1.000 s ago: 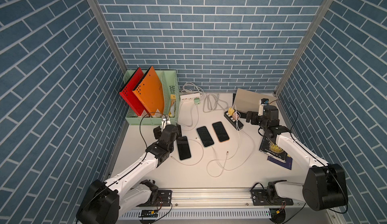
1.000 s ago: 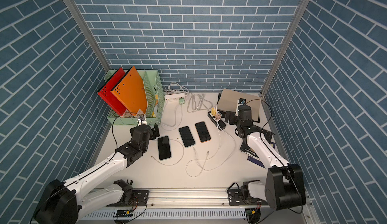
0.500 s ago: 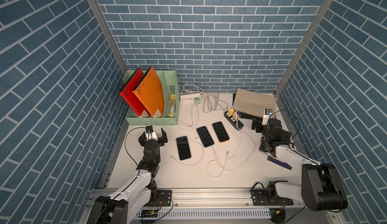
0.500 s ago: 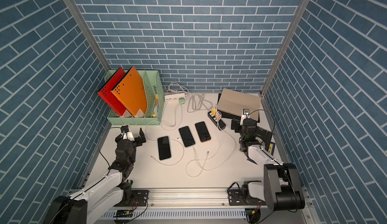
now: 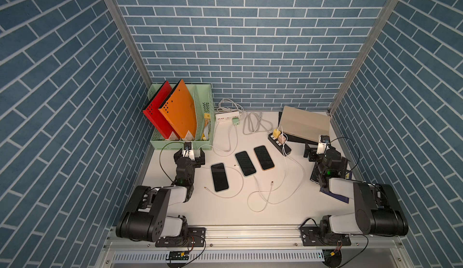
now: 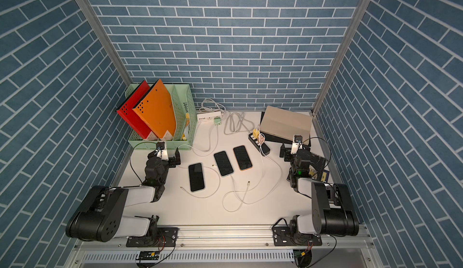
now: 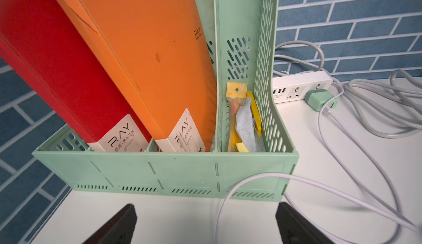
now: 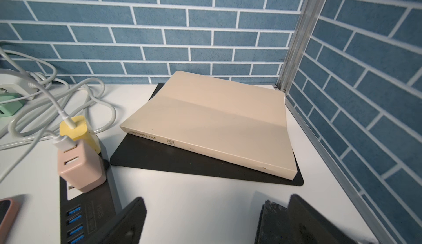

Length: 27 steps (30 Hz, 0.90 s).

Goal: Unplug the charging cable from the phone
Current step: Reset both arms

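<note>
On the white table (image 5: 225, 216), three phones side by side, all face up: left phone (image 5: 219, 177), middle phone (image 5: 245, 163), right phone (image 5: 263, 157).

Charging cable (image 5: 304, 176): comes from the black power strip (image 5: 285, 149), curves over the table and reaches the near end of the middle phone. Looks plugged in there, though too small to say with certainty. Two other cable ends free on the table, touching no phone: one cable end (image 5: 205, 187) just beside the left phone, one more cable end (image 5: 272, 182) in front of the right phone.

Left gripper (image 7: 206, 205): jaws spread wide, grips nothing. Only a loop of white cable (image 7: 251, 176) on the table between them. Points at the green file rack (image 5: 165, 145), close in front of it and well apart from the middle phone.

Right gripper (image 8: 217, 198): jaws also spread wide, holds nothing. Faces the beige file box (image 8: 205, 122), near the black power strip with its yellow charger (image 8: 76, 128) and pink charger (image 8: 80, 169). Well apart from all three phones.
</note>
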### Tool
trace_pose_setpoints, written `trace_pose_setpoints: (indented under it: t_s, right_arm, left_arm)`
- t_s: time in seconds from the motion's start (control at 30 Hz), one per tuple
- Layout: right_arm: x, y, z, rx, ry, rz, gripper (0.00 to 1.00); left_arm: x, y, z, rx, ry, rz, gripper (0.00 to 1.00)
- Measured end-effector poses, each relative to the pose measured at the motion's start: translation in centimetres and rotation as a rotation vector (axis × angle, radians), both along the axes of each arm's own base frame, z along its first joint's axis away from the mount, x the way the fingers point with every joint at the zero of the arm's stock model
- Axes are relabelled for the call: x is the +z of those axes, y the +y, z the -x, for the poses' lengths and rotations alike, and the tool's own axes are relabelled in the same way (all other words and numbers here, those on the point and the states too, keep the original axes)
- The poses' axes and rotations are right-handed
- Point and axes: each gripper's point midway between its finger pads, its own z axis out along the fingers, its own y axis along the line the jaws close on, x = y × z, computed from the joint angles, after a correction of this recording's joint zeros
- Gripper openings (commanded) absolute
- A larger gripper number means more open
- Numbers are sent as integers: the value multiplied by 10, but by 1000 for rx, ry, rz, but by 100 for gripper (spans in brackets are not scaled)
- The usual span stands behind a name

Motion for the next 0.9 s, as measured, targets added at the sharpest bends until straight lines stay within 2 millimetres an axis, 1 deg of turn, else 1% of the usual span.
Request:
trace_pose_setpoints:
  t_s: [0.13, 0.23, 0.27, 0.33, 0.4, 0.53, 0.63, 0.9]
  right_arm:
    - [-18, 5, 11, 30, 10, -1, 99]
    - [-23, 7, 11, 43, 9, -2, 100]
    - [-22, 8, 10, 46, 3, -2, 100]
    - [-18, 8, 10, 51, -21, -3, 100]
    - [-15, 9, 12, 52, -47, -3, 100]
    - [-18, 9, 16, 54, -53, -4, 99]
    - [-13, 9, 16, 56, -73, -4, 99]
    - [-9, 10, 15, 58, -93, -4, 100]
  left_arm:
    - [5, 3, 7, -13, -59, 7, 100]
    - [-3, 5, 12, -23, -67, 9, 100]
    - [-7, 4, 13, -31, -58, 8, 100]
    - [-9, 3, 14, -42, -59, 10, 100]
    - [-5, 2, 13, -50, -72, 12, 100]
    - [2, 2, 7, -52, -94, 15, 100]
    - [3, 3, 7, -50, -96, 16, 100]
    - [5, 15, 0, 26, -95, 45, 100]
